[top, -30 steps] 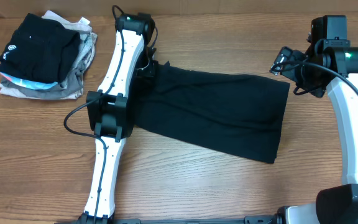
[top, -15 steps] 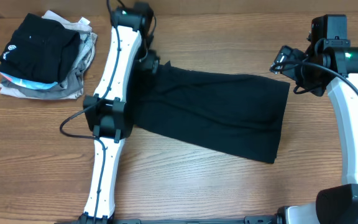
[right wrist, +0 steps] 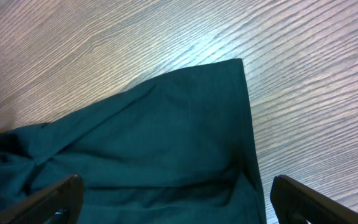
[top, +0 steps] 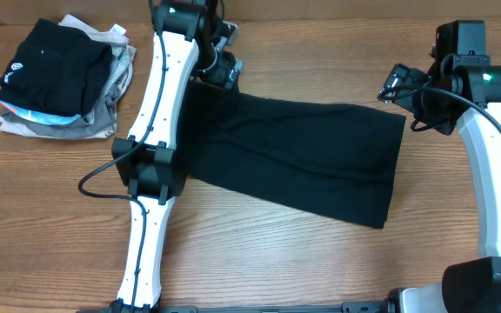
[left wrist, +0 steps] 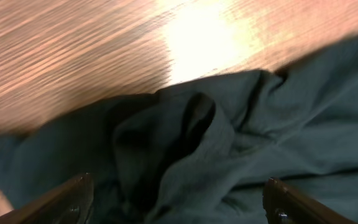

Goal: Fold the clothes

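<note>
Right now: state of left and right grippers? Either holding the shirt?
Left gripper: open, holding nothing, over a bunched part of the black shirt.
Right gripper: open, holding nothing, over the shirt's corner.

**Matt cloth on grained wood**

The shirt (top: 303,156) is seen as soft, thin black cloth, matt throughout, with a fine knit shown in the left wrist view. The table (top: 259,252) is finished in brown wood grain, smooth, with a bright sheen under the light. The left arm (top: 159,96) and right arm (top: 494,174) are clad in glossy white plastic, jointed in matt black
</note>
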